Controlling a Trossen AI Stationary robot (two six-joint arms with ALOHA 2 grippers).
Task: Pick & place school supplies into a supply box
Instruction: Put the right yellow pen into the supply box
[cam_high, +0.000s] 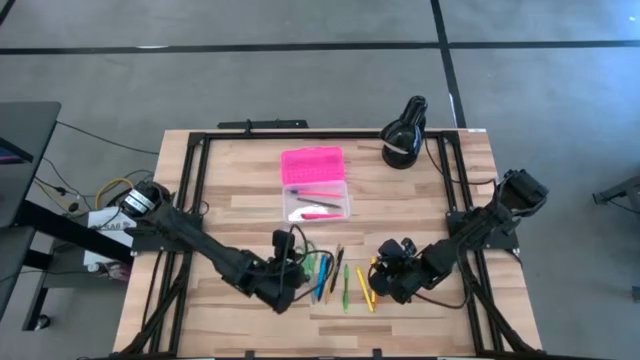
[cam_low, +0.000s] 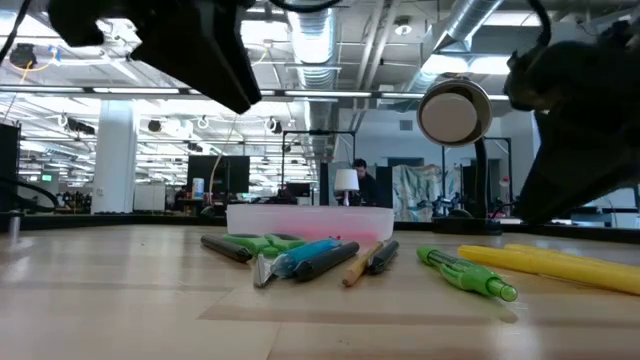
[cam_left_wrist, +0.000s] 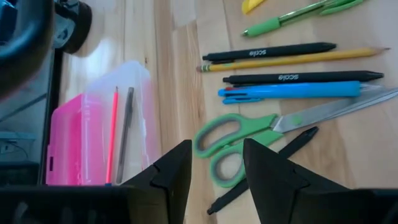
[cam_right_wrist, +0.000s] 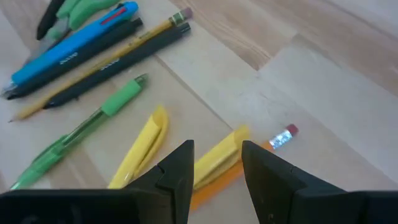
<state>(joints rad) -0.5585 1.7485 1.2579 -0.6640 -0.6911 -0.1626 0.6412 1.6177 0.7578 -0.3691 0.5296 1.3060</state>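
Pink-lidded and clear-based, the supply box (cam_high: 316, 186) is lying open mid-tabletop, holding three writing tools. Toward the near edge, my left gripper (cam_left_wrist: 216, 167) is hovering spread over green-handled scissors (cam_left_wrist: 249, 134); my right gripper (cam_right_wrist: 216, 163), also open, is overhanging yellow pens (cam_right_wrist: 214, 158).

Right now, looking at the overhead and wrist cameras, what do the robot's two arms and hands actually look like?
Both arms are dark, nearly black, jointed links with black cables looping near the wrists. The left hand and right hand look alike: bulky black housings ending in two matte black, wedge-shaped fingers with angular faceted tips. The left arm's base carries a round silver-and-black motor joint.
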